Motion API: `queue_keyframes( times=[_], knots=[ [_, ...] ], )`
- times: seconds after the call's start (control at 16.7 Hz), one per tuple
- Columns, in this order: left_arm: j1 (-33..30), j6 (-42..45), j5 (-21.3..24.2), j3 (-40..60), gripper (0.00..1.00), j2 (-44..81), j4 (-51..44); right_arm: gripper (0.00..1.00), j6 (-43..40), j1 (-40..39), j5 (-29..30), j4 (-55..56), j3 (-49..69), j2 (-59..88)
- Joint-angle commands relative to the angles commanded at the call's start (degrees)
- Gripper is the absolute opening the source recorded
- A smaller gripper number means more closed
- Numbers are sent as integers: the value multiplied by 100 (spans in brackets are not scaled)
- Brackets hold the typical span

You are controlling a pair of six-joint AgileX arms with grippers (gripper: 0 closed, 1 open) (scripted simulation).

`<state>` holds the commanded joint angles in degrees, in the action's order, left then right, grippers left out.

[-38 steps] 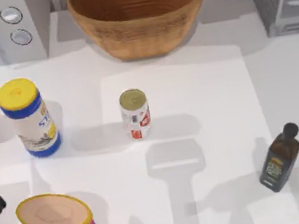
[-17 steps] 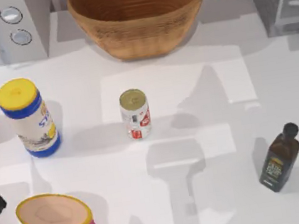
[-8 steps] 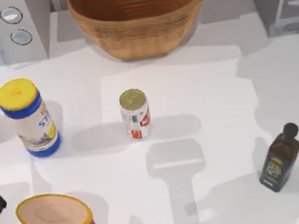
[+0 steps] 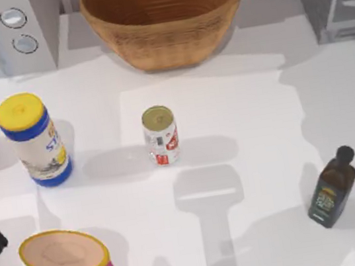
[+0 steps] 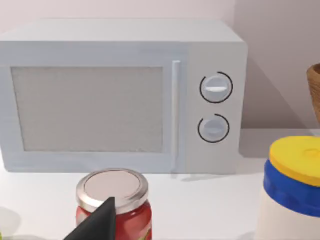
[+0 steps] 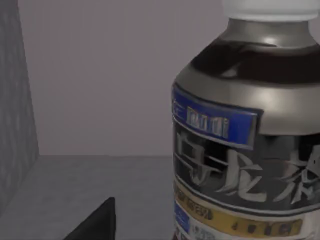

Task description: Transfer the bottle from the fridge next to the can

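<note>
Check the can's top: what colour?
Dull gold; the can shows it best in the top view.

Open tabletop lies right of the small white-and-red tin can (image 4: 160, 135), reaching to the dark olive-brown bottle with a black stopper (image 4: 331, 187). Left of the can stands the tall white canister with a yellow lid (image 4: 33, 139); behind it, the woven wicker basket (image 4: 166, 18).

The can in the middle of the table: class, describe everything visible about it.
The small white-and-red tin can has a dull gold top and a red patch low on its white side. It stands upright on the white table, near the middle, in front of the woven basket, apart from everything else, casting a shadow.
</note>
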<state>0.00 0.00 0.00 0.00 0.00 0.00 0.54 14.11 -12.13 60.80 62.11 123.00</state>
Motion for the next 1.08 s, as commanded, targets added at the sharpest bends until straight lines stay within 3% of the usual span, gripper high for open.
queue_keyframes(
  times=[0.36, 0.66, 1.08],
  knots=[
    [0, 0, 0, 0, 100, 0, 0, 100, -5, -101, 110, -538, 1184, 634],
    [0, 0, 0, 0, 100, 0, 0, 100, -6, -116, 126, -615, 1334, 716],
    [0, 0, 0, 0, 100, 0, 0, 47, -6, -116, 126, -615, 1334, 716]
  ],
)
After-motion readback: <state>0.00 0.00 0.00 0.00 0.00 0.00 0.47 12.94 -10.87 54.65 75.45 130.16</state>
